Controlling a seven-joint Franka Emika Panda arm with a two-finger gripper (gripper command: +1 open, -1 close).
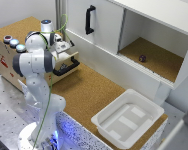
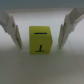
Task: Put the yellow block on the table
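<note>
- One Franka arm point(image 1: 36, 65) occupies the exterior view's left, white-bodied, bent over toward a light wooden box point(image 1: 9, 60) at the far left edge of the table point(image 1: 89, 92).
- Three round buttons point(image 1: 14, 42) sit on top of the wooden box; a black handle point(image 1: 66, 67) projects from the side of the box facing the arm.
- Gripper point(image 2: 39, 31): in the exterior view it is masked by the wrist housing and cannot be made out. In the wrist view both fingers are visible, spread wide, with one finger point(image 2: 12, 30) on each side of the frame.
- Yellow block point(image 2: 40, 40): seen only in the wrist view. It sits between the two fingers, roughly centred in the gap. Clear space shows on each side of the block; neither finger touches it. The gripper holds nothing.
- The block rests on a pale, blurred surface; the wrist view does not show clearly what that surface is. Dark marks on the block's faces show a bar above and a 'T' below.
- Centre of the exterior view: brown speckled tabletop, bare in the middle.
- A white cabinet point(image 1: 144, 30) stands along the far edge, with a black door handle point(image 1: 89, 20) and an open compartment holding a small dark ball point(image 1: 142, 58).
- A white plastic tub point(image 1: 128, 117) sits on the table at the exterior view's lower right.
</note>
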